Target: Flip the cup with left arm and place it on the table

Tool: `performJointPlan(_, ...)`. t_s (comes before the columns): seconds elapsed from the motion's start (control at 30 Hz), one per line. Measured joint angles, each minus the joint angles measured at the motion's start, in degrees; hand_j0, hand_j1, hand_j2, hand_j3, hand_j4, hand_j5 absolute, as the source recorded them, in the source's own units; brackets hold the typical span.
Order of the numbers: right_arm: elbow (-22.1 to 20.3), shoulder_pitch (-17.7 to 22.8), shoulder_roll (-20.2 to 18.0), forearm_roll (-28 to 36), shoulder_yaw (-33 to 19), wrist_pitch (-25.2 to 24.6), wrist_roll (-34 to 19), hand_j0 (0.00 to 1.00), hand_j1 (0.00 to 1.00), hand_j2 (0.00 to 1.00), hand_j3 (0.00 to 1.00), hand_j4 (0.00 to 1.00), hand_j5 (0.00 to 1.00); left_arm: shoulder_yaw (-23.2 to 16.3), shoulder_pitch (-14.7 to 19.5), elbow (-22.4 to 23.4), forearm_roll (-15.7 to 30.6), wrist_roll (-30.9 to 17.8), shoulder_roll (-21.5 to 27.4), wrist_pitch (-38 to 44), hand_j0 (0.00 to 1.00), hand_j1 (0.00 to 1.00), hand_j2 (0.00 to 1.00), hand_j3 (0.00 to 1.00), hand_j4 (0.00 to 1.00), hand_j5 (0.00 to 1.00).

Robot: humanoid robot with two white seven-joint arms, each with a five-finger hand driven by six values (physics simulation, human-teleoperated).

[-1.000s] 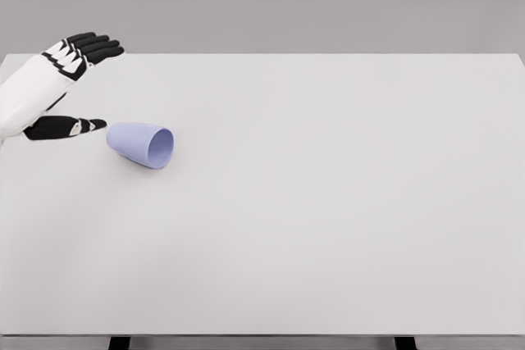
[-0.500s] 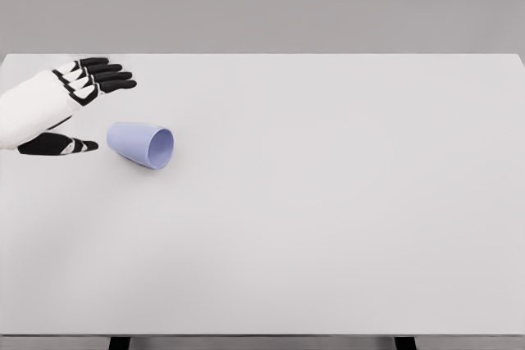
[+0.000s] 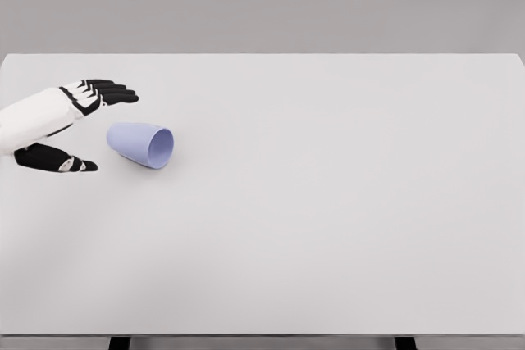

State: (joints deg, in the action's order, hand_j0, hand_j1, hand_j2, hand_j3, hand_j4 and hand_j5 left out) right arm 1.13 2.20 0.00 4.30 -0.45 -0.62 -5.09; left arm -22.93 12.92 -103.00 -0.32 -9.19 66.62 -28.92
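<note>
One cup [image 3: 141, 144] beside left hand [image 3: 59, 120]

The bench [image 3: 328, 202] has a smooth, matt top in pale grey-white, with no grain or sheen anywhere on it. The cup [image 3: 139, 144] looks like matt lavender plastic, evenly coloured and smooth, its inside slightly darker than the outer wall. The left robot hand [image 3: 61, 125] wears a hard white shell with a soft satin finish, while its fingers [image 3: 111, 92] are dull black.
</note>
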Motion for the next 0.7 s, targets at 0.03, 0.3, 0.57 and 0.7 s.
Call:
performJointPlan(0.03,0.0,0.0,0.0,0.0,0.0,0.0,0.0,1.0,1.0,1.0,1.0,1.0,1.0,-0.1,0.8,0.0,0.5,-1.1,-0.1,1.2,1.0,1.0,1.0,1.0,1.0,1.0)
performJointPlan(0.3,0.0,0.0,0.0,0.0,0.0,0.0,0.0,1.0,1.0,1.0,1.0,1.0,1.0,-10.1,11.9,1.4,0.8,-5.1,-4.6,8.5,1.0,1.0,1.0,1.0,1.0,1.0)
performJointPlan(0.57,0.0,0.0,0.0,0.0,0.0,0.0,0.0,1.0,1.0,1.0,1.0,1.0,1.0,-14.3,16.6,3.9,1.0,-9.1,-6.6,10.6,1.0,1.0,1.0,1.0,1.0,1.0)
performJointPlan(0.7,0.0,0.0,0.0,0.0,0.0,0.0,0.0,1.0,1.0,1.0,1.0,1.0,1.0,-16.7,17.5,5.9,1.0,-11.1,-7.5,10.7,1.0,1.0,1.0,1.0,1.0,1.0)
